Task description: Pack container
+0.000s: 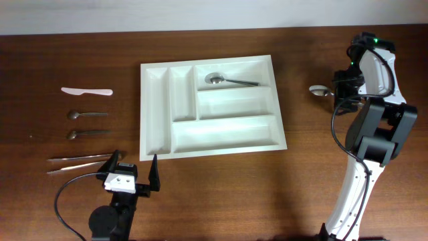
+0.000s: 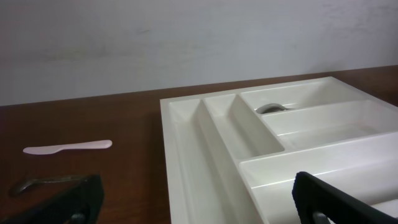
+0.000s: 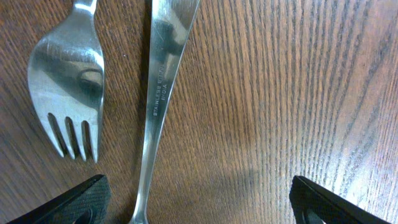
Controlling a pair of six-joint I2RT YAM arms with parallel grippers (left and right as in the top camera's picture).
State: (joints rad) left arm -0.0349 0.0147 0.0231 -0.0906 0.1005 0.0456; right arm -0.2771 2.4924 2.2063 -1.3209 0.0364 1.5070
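The container (image 1: 227, 131), a white cutlery tray, lies mid-table. One metal spoon (image 1: 229, 81) lies in its far crosswise compartment, also seen in the left wrist view (image 2: 270, 108). My left gripper (image 1: 134, 173) is open and empty, raised at the tray's front left corner (image 2: 186, 143). My right gripper (image 1: 345, 91) is at the right of the table, open and empty, just above the wood. The right wrist view shows a fork (image 3: 65, 93) and a steel handle (image 3: 158, 93) lying between and ahead of its fingers (image 3: 199, 205). A spoon bowl (image 1: 320, 90) sticks out beside that arm.
Left of the tray lie a white plastic knife (image 1: 87, 91), two small spoons (image 1: 85, 115) (image 1: 84, 134) and two long metal pieces (image 1: 80, 161). The knife (image 2: 68, 147) and one spoon (image 2: 37, 183) show in the left wrist view. A wall runs behind the table.
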